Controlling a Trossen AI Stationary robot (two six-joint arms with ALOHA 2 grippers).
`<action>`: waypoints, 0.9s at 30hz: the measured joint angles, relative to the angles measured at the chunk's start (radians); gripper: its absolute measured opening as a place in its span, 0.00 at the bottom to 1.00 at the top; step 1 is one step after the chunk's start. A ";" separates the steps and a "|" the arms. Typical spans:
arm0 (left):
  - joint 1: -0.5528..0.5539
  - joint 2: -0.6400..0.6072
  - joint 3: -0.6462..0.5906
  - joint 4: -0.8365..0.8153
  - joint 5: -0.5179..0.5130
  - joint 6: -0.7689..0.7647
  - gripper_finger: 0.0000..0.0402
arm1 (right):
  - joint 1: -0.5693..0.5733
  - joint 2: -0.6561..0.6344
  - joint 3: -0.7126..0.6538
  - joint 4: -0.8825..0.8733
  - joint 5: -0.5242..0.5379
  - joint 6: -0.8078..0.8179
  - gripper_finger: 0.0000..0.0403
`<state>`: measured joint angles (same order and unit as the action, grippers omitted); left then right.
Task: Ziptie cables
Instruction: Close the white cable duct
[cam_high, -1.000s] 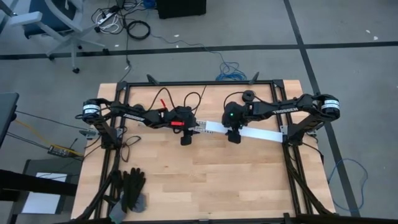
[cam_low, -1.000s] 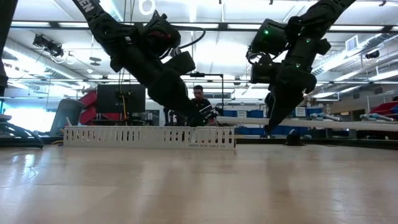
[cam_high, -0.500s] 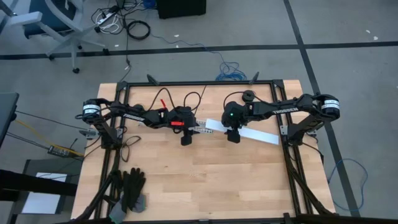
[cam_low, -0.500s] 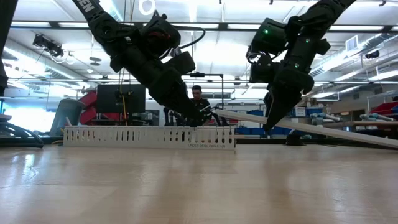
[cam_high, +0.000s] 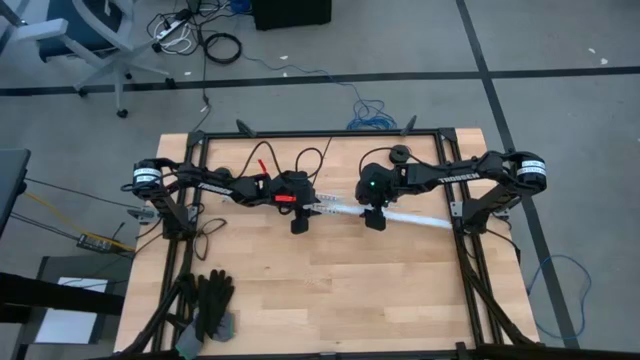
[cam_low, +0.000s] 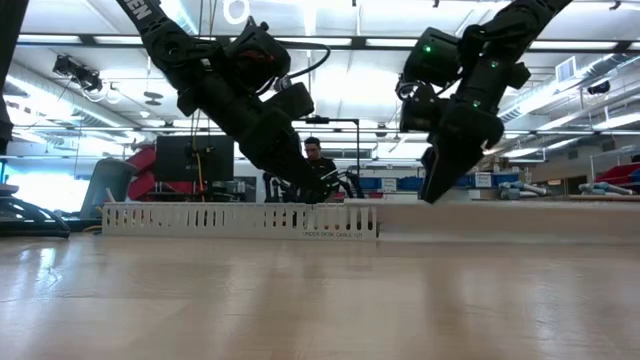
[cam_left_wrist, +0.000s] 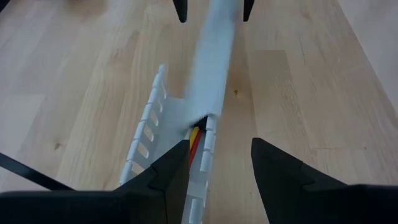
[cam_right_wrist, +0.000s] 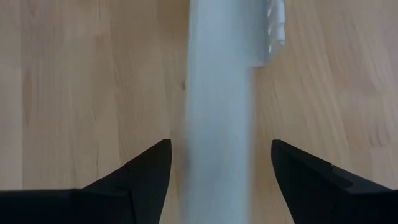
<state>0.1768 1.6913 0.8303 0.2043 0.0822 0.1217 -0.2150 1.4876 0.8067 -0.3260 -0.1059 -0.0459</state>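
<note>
Since a second ago the flat white cover strip (cam_high: 400, 216) has dropped from the right pincer (cam_high: 373, 220), whose fingers now stand spread above it. It lies on the long white slotted channel (cam_low: 240, 220). Left pincer (cam_high: 299, 223) stands part open over the channel. Red and yellow cables (cam_left_wrist: 194, 140) sit inside. Smooth plastic, comb-like slots, pale wood-grain table (cam_high: 330, 290).

1. Your near half of the table (cam_high: 330, 300) lies bare for passing.
2. The white channel (cam_high: 385, 214) and both arms bar the middle.
3. Black gloves (cam_high: 208, 303) block the near-left corner.
</note>
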 joint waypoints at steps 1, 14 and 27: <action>0.000 0.000 0.000 0.000 0.000 -0.002 0.37 | 0.000 0.000 0.000 0.004 0.000 0.000 0.64; 0.000 0.000 0.000 0.000 0.000 -0.004 0.37 | 0.000 0.000 0.000 0.011 0.011 0.000 0.62; -0.003 -0.032 0.032 -0.015 0.004 -0.042 0.37 | -0.007 0.000 0.000 0.072 0.038 0.052 0.56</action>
<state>0.1738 1.6595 0.8626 0.1893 0.0857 0.0801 -0.2221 1.4872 0.8070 -0.2537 -0.0677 0.0063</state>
